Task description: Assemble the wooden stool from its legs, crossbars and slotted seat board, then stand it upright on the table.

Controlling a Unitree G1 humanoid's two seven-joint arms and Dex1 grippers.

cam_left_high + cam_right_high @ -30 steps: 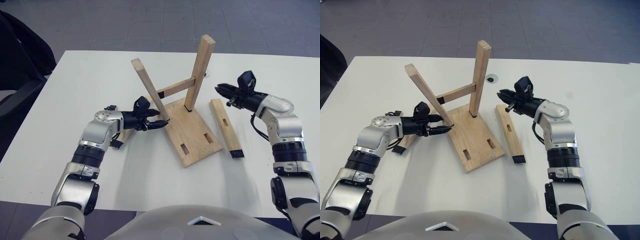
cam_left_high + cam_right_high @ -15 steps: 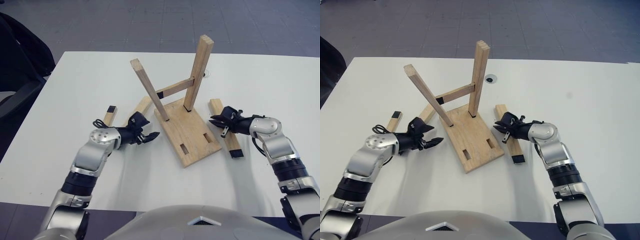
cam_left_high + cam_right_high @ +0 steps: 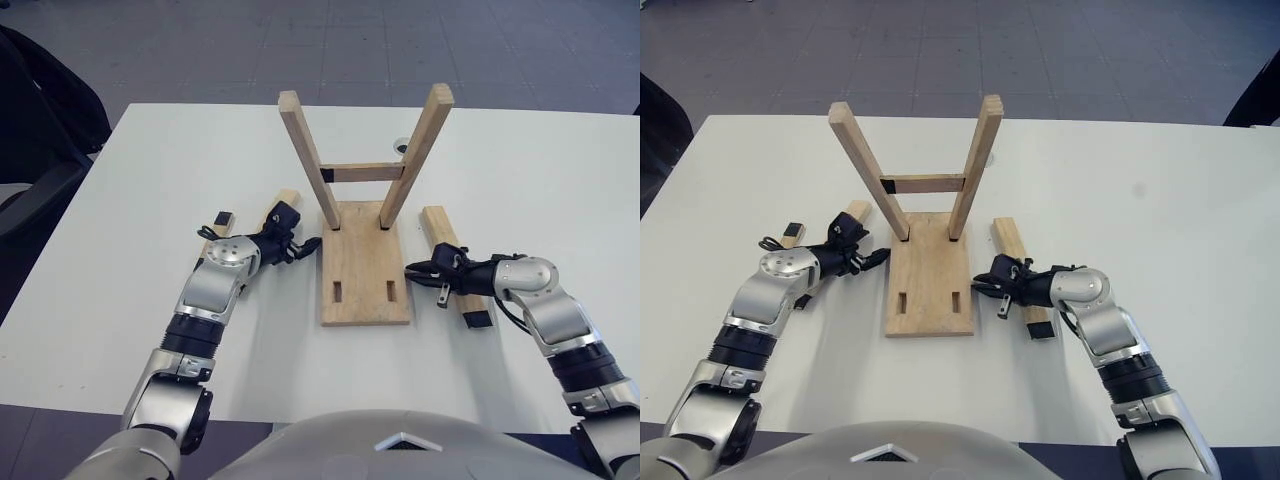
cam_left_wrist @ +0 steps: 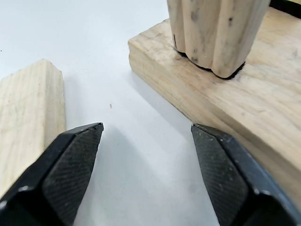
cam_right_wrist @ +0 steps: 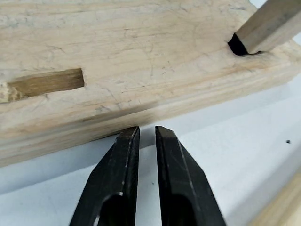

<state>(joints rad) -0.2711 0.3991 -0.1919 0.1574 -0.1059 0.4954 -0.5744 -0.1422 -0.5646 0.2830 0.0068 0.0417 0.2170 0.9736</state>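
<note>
Wooden seat board (image 3: 365,275) edges face left pincer (image 3: 311,243) and right pincer (image 3: 410,269).

I had the L arm (image 3: 205,300) bent at the elbow, forearm angled fwd and inward, left gripper (image 3: 306,243) held low, fingers (image 4: 75,155) spread wide. R arm (image 3: 555,320) mirrored it, right gripper (image 3: 412,270) pointing inward toward the other, fingers (image 5: 124,160) pressed nearly together, gripping nothing.
</note>
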